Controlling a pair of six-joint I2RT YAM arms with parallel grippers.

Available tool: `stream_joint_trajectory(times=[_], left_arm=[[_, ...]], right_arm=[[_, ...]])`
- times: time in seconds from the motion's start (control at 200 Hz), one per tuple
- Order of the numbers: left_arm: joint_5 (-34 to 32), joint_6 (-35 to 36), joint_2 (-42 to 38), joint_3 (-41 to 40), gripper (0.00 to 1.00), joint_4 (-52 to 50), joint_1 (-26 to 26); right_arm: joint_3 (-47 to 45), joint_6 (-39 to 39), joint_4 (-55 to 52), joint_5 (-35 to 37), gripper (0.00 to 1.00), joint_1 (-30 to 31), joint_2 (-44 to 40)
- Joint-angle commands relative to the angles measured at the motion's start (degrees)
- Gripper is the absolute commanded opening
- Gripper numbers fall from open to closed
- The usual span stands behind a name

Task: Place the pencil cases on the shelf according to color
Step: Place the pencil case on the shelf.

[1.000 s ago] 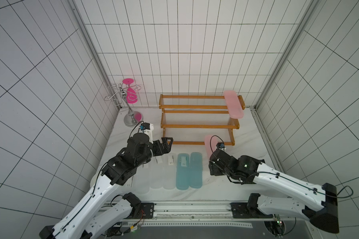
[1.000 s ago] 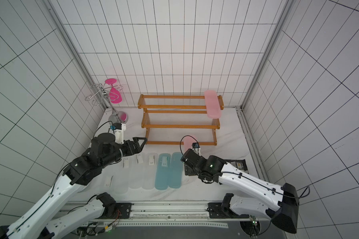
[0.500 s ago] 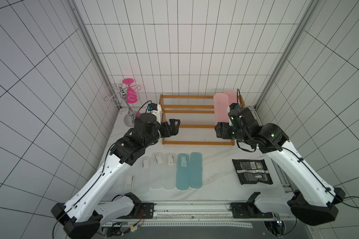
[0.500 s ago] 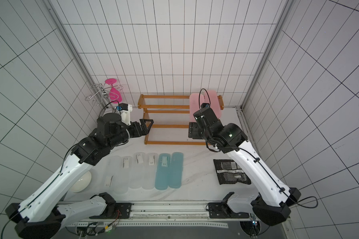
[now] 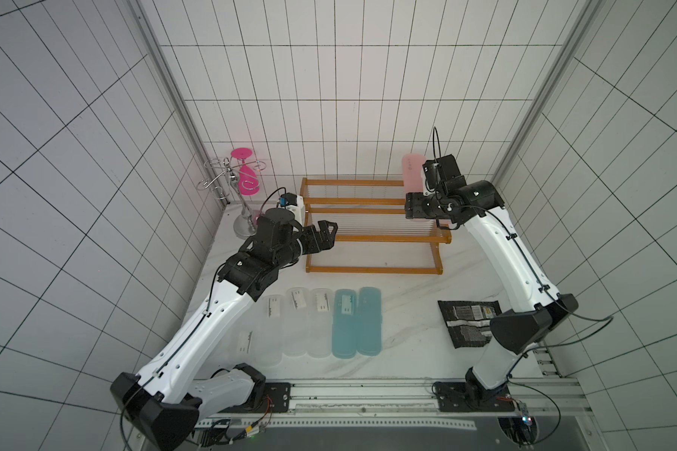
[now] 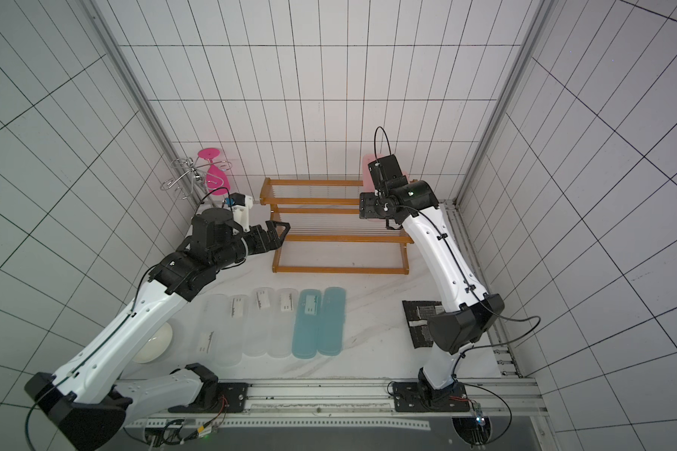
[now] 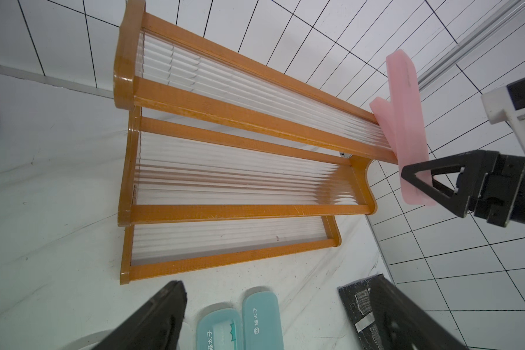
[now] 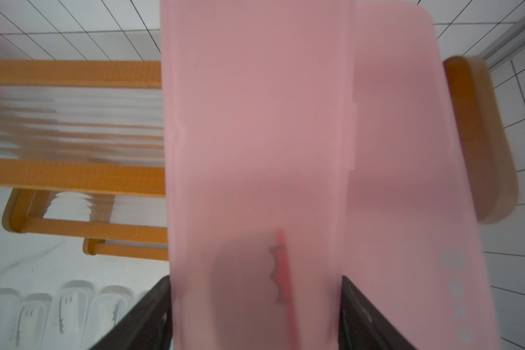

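White-tiled walls enclose a white marbled bench (image 5: 399,312) with two robot arms mounted at its front edge. Against the back edge stands the shelf (image 5: 368,269), an orange-brown wooden rack of three stepped tiers made of thin clear rods.

At the right end of the top tier, the right gripper (image 8: 255,315) pinches the near end of the held pink case (image 8: 255,136) between its jaws. This case is tilted, its far end raised towards the back wall. Whether it already touches the rack cannot be told. Just beside it, nearer the shelf's right end post, the second pink case (image 8: 406,151) lies across the top tier.

The left gripper (image 5: 327,230) hovers at the left end of the middle tier, jaws spread wide and holding nothing.

Nothing lies on the middle and bottom tiers. Between the shelf and the front edge, six cases lie side by side in a row: four frosted clear cases (image 5: 296,328) towards the left edge, then two teal cases (image 5: 344,328) near the middle.

A black foil packet (image 5: 468,320) lies near the right edge. A chrome wire stand (image 5: 231,183) with a pink glass (image 5: 247,181) occupies the back left corner.

Judging by this, the pink pair is nearly shelved, while the teal and clear cases are not yet started.
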Motion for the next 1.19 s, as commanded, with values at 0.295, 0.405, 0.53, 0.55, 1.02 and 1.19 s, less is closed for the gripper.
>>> stream_joint_trajectory(times=[0.295, 0.405, 0.53, 0.55, 1.02, 1.19], left_arm=[[5.2, 0.5, -0.1, -3.5, 0.98, 3.9, 1.2], [5.8, 0.6, -0.3, -3.8, 0.98, 3.9, 1.5], [6.6, 0.6, -0.5, -3.8, 0.98, 3.9, 1.8], [6.8, 0.6, -0.6, -3.8, 0.98, 3.8, 1.8], [6.5, -0.4, -1.8, -5.9, 0.98, 4.6, 2.2], [7.1, -2.5, -2.9, -7.9, 0.98, 5.8, 2.4]], right_arm=[[11.1, -1.2, -3.3, -1.5, 0.75, -1.0, 7.5], [11.4, -0.7, -3.5, -1.5, 0.76, -1.0, 8.4], [11.8, 0.0, -3.8, -1.5, 0.83, -0.9, 8.7], [11.8, 0.0, -3.7, -1.5, 0.84, -0.9, 8.7], [17.8, 2.3, -3.5, -6.6, 0.93, -0.8, 2.5], [12.9, 2.9, -1.9, -8.6, 0.93, -0.8, -7.2]])
